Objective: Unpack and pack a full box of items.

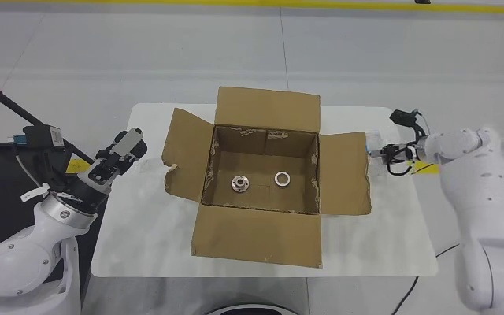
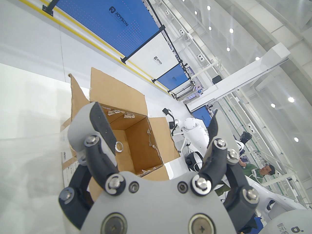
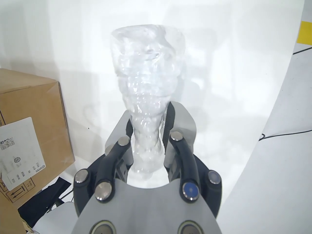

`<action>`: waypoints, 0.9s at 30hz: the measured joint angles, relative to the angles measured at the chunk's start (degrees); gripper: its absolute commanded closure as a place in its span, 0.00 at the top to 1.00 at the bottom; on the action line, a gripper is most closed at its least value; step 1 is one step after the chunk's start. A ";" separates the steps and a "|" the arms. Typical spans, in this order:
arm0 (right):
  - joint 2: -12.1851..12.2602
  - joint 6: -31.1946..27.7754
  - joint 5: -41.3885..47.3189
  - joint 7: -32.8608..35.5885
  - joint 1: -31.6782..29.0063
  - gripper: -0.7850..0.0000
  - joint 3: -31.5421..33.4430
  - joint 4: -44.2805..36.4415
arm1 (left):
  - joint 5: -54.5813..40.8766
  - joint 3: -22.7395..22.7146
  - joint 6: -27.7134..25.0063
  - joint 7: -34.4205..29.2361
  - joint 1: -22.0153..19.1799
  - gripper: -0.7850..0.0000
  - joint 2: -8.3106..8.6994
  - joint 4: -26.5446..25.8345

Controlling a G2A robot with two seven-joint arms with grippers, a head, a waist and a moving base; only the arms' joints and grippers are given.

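**Right claw lets go of a wrapped bundle beside the open box**

I see the cardboard box (image 1: 268, 109) standing open in the middle of the white table (image 1: 394, 236), with all four flaps folded outward. On its floor lie two small metal parts, a little apart from each other: a flanged ring (image 1: 239, 183) and a plain ring (image 1: 283, 179). My right gripper (image 3: 149, 120) is opening around the narrow end of a clear bubble-wrap bundle (image 3: 146, 74). The wider end of the bundle sticks out past the fingers, above the table. In the top view the bundle is just beside the outer edge of the box's right flap. My left gripper (image 2: 156, 120) is on the other side of the box, near the left flap. Its jaws are wide apart and hold nothing.
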 measured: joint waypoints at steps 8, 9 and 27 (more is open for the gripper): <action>0.30 0.93 0.04 -2.13 2.61 1.00 -0.53 -0.36 | 0.00 0.00 0.00 0.00 0.00 1.00 0.00 0.00; 0.61 1.29 -0.42 -2.64 3.09 1.00 -0.37 -1.78 | 0.00 0.00 0.00 0.00 0.00 1.00 0.00 0.00; 4.22 17.40 3.46 16.64 -18.49 1.00 -0.56 -83.17 | 0.00 0.00 0.00 0.00 0.00 1.00 0.00 0.00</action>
